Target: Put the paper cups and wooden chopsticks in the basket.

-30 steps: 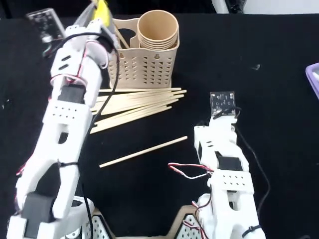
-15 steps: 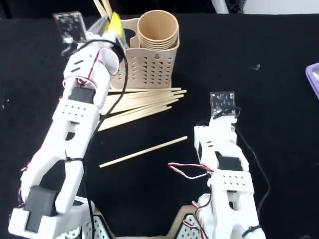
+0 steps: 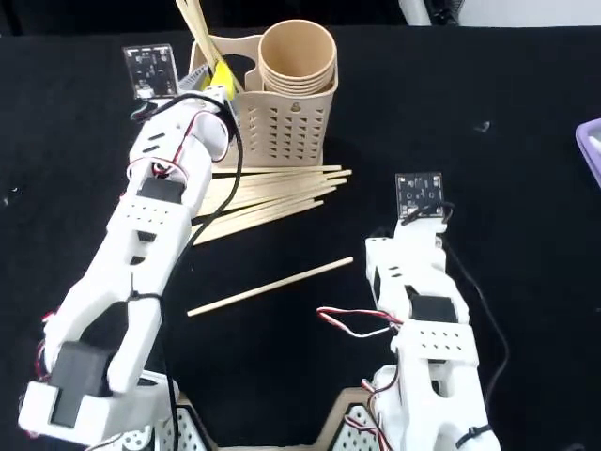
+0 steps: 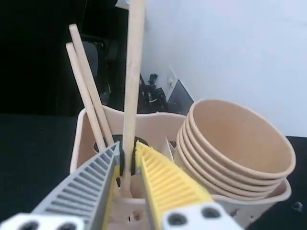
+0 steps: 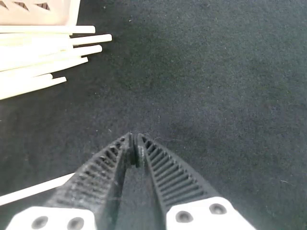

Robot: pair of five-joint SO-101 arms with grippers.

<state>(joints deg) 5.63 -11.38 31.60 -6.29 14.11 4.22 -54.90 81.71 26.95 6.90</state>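
1 chopstick (image 4: pixel 133 72) btwn left gripper (image 4: pixel 127 146) jaws

We see a black table (image 3: pixel 526 282). A purple object (image 3: pixel 592 150) pokes in at its right edge. A white wall (image 4: pixel 230 48) stands behind.

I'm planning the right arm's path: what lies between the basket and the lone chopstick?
In the high view, a fanned pile of chopsticks lies between the basket and the lone chopstick, close by the basket; the rest is bare black table.
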